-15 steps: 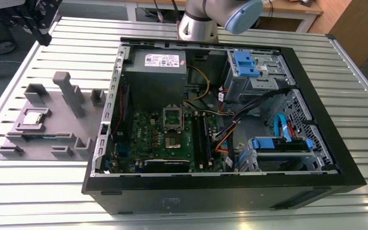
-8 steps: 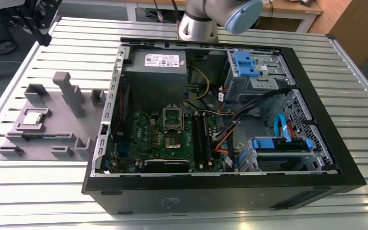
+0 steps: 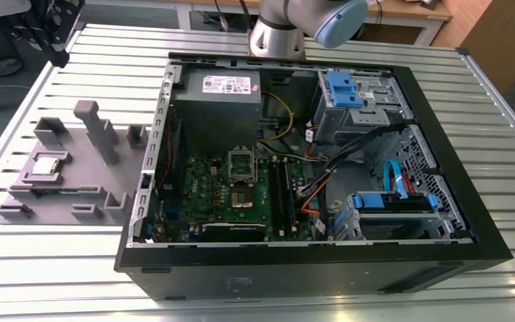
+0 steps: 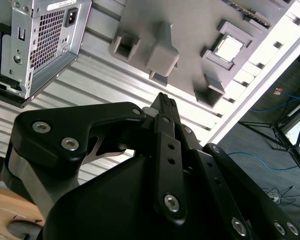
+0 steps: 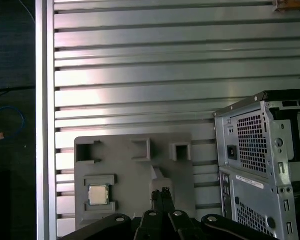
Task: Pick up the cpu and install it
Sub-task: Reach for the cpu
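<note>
Cpu (image 5: 98,194) seated in grey fixture (image 5: 130,172) pocket, apart from closed hand (image 5: 163,191).

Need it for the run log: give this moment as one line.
cpu: seated in grey fixture | gripper: shut, empty, clear of cpu

cpu (image 5: 98,194) top: pale metal, slight sheen. Fixture (image 5: 130,185): matt grey plastic. Table (image 5: 165,75): ribbed alu, brushed gloss.
</note>
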Controlling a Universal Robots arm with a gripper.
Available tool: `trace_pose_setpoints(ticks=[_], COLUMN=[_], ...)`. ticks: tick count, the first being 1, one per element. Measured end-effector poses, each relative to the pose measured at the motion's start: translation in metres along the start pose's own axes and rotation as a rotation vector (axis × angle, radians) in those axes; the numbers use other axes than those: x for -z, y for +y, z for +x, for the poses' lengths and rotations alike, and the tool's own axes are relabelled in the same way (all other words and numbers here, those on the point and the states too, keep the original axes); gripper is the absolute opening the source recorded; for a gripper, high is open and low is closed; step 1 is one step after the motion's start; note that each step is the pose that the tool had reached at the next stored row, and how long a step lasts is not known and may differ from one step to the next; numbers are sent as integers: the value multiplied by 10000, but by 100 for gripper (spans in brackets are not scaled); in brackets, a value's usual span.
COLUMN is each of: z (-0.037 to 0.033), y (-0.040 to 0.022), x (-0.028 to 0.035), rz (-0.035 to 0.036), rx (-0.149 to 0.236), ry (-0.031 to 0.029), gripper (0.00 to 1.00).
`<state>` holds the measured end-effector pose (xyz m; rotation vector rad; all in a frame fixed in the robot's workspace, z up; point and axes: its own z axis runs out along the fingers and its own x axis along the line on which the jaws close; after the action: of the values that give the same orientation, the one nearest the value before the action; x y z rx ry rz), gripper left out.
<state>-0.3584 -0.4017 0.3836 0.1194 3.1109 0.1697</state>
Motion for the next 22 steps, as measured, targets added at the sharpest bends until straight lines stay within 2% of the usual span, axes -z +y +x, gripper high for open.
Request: trace_pose_setpoints(ticks=[9,22], z=[33,79], y=[-45,-95], x=[-47,-74], rz=[0,-1], rx=[0,2], ry=[2,1], gripper=[10,10])
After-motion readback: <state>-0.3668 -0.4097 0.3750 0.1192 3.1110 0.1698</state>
